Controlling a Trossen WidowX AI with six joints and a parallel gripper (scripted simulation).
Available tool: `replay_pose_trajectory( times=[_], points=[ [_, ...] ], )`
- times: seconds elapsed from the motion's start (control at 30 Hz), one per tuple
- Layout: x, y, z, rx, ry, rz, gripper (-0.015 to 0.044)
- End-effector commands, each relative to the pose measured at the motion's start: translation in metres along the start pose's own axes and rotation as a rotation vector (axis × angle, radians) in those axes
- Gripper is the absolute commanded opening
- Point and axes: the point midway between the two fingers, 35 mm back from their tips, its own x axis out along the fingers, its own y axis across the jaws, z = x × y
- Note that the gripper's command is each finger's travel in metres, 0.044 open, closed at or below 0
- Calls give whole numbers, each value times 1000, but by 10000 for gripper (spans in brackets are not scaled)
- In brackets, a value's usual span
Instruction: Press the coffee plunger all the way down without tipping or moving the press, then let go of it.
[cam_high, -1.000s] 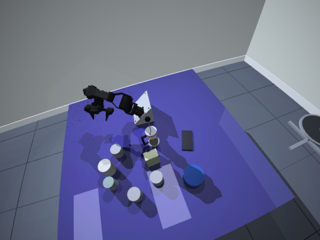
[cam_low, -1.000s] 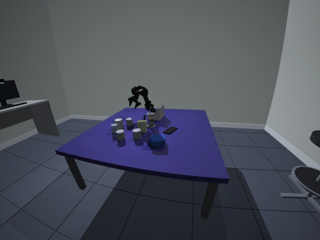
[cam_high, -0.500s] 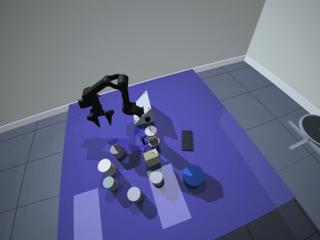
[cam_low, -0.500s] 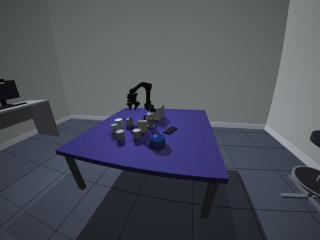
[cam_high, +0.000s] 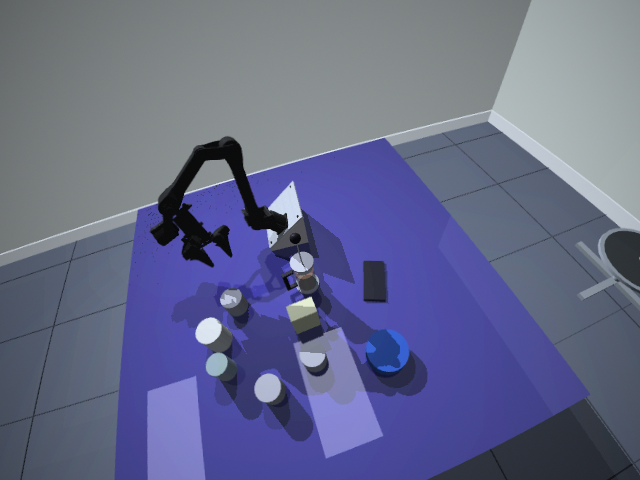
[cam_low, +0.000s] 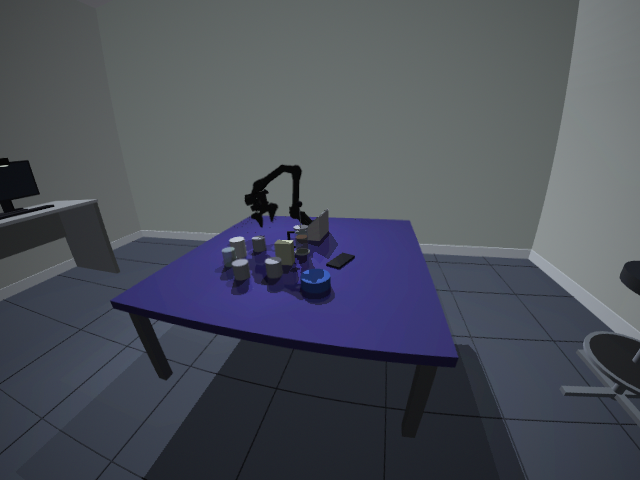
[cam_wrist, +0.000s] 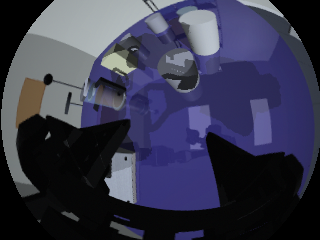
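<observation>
The coffee press (cam_high: 307, 281) (cam_low: 301, 243) (cam_wrist: 110, 96) stands upright on the table, a clear cylinder with a black handle. Its plunger rod stands up out of the lid, with a round black knob (cam_high: 295, 238) (cam_wrist: 48, 79) on top, well above the lid. My gripper (cam_high: 221, 260) (cam_low: 266, 223) (cam_wrist: 169, 129) is open and empty. It hangs in the air to the left of the press in the top and exterior views, its fingers pointing down and touching nothing. In the wrist view the press lies beyond the left finger.
A yellow block (cam_high: 303, 316) (cam_low: 284, 252) stands close in front of the press. A grey cylinder (cam_high: 234, 303) (cam_wrist: 178, 70) and several others stand left and front. A white-faced wedge (cam_high: 293, 206) is behind; a black slab (cam_high: 374, 280) and blue round container (cam_high: 387, 352) are right.
</observation>
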Motion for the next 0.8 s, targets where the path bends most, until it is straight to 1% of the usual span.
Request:
replay_pose_trajectory(
  times=[0.0, 0.2, 0.4, 0.6, 0.77],
  points=[
    [10, 9, 13, -9, 54, 50, 440],
    [22, 30, 35, -59, 118, 92, 440],
    [32, 56, 53, -98, 188, 91, 440],
    [38, 85, 67, -142, 242, 48, 440],
    [39, 114, 80, -187, 247, -15, 440]
  ],
)
